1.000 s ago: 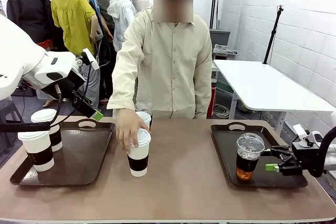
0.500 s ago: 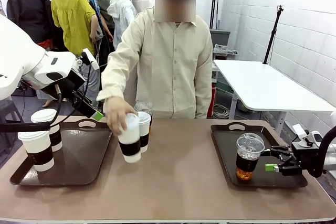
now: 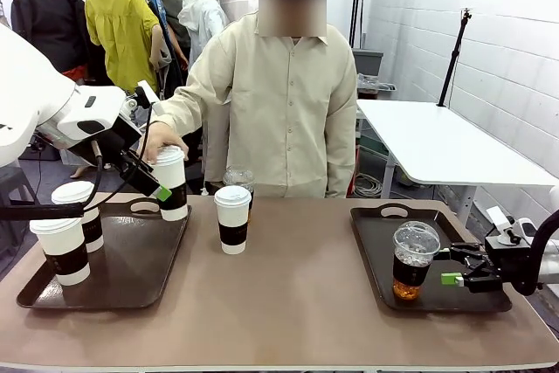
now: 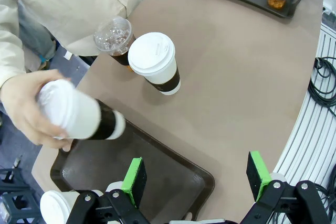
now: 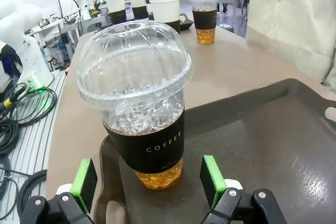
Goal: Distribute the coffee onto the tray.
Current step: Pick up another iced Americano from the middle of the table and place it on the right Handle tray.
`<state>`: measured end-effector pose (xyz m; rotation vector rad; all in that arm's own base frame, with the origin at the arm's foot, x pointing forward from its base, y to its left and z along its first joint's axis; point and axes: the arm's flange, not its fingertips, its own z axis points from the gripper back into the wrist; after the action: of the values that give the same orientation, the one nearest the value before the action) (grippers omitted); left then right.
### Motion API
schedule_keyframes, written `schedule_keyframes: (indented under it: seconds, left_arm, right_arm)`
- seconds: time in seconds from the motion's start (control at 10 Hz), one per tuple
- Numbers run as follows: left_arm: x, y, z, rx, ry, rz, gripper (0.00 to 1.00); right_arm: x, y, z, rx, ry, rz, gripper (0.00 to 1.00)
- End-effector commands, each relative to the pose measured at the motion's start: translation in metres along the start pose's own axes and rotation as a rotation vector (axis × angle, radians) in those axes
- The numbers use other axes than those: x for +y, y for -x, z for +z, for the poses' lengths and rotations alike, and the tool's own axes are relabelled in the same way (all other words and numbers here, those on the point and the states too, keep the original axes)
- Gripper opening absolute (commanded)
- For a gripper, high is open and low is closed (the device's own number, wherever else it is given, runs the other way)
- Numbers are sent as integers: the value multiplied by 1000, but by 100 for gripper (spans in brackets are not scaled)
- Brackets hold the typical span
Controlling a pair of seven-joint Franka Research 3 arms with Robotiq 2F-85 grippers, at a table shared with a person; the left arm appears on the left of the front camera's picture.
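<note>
Held released: left gripper (image 4: 197, 177) above left tray (image 3: 131, 268), right gripper (image 3: 448, 267) just beside iced cup (image 3: 414, 261) on right tray (image 3: 480, 299). Gripped paper cup (image 3: 172, 183) in hand (image 3: 162, 139) over left tray.

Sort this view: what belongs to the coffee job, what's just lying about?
Job: held paper cup in person's hand; table paper cup; two paper cups on left tray; iced coffee on right tray; second iced coffee.
Lying about: white side table, black stand, floor cables.

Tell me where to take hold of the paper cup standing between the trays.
Probably best: grip the paper cup across its dark sleeve, coming in level from the robot's side. It stands upright, and a clear cup stands close behind it.
</note>
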<state>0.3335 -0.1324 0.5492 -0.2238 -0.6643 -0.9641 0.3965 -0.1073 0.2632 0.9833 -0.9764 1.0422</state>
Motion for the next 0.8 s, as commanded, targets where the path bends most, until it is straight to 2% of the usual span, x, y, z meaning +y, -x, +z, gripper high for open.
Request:
schedule_keyframes:
  seconds: [0.0,0.4,0.5,0.7]
  left_arm:
    - [0,0,1,4,2,-1,100]
    - [0,0,1,4,2,-1,100]
    - [0,0,1,4,2,-1,100]
    - [0,0,1,4,2,-1,100]
  right_arm:
    - [-2,0,-1,-13,-6,9,100]
    - [0,0,0,0,0,0,100]
    - [1,-6,11,-10,-7,-2,100]
    - [-5,-17,30,34,13,4,100]
